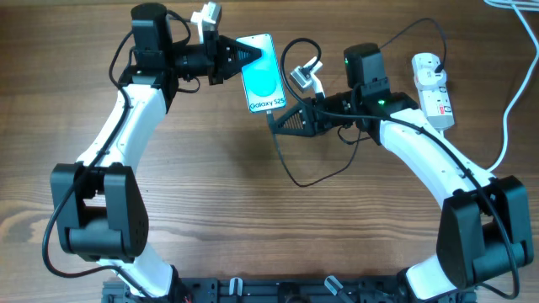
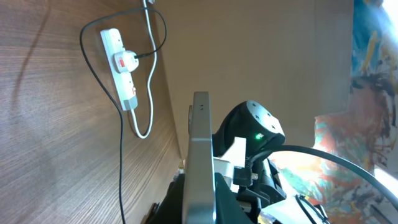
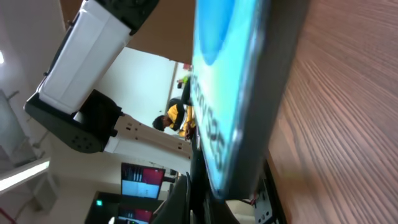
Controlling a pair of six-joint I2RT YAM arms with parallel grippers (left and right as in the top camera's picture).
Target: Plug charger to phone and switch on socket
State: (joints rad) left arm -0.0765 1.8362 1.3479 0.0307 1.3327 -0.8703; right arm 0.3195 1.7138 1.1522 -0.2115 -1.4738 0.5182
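Phone, its teal screen and white band reading "Galaxy S25" turned up toward the overhead camera, is near the middle of the far edge of the wooden tabletop. The left tool is clenched on the phone's left long side, its fingers narrowed to a point at that edge. In the left wrist view the phone appears edge-on, a thin grey slab rising from between that tool's fingers. It is lifted off the tabletop.

The right tool is just beside the phone's short end with the white band, reaching in from the right. Its fingers are drawn together on the end of the charger, a thin black cable that leaves the tool's tip, loops toward the near edge over bare wood and curves back under the right arm. The plug tip shows just beyond the fingers, and it appears to touch the phone's short end. In the right wrist view the phone's screen fills much of the frame, close and blurred.

The socket, a white power strip, lies flat near the far right corner, well apart from the phone. A white plug with a red mark sits in it, and a black cable leaves that plug. A white cord loops just beside the strip. The position of the switch is too small to read.
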